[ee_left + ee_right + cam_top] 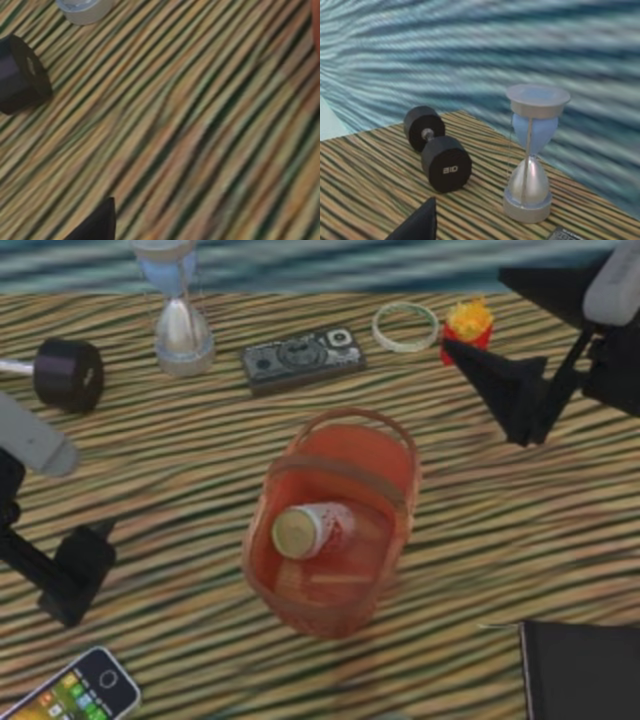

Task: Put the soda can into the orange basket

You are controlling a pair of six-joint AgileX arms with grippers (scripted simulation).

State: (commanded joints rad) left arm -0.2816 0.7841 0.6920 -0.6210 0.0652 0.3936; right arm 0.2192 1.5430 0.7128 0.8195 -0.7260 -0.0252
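The orange basket (396,462) stands near the middle of the table, its hoop handle arching across it. The soda can (312,529) lies on its side inside the basket, gold top towards the left. My right gripper (487,390) hangs open above the table at the back right, clear of the basket and beside the fries box; its wrist view shows one dark fingertip (420,225) with nothing held. My left gripper (92,575) rests open at the left edge, well left of the basket. One fingertip (97,225) shows over bare striped tabletop.
Along the back stand a dumbbell (65,373), an hourglass (180,310), a flat grey stack of banknotes, a tape ring (405,326) and a red fries box (468,328). A phone (80,695) lies front left, a dark slab (580,670) front right.
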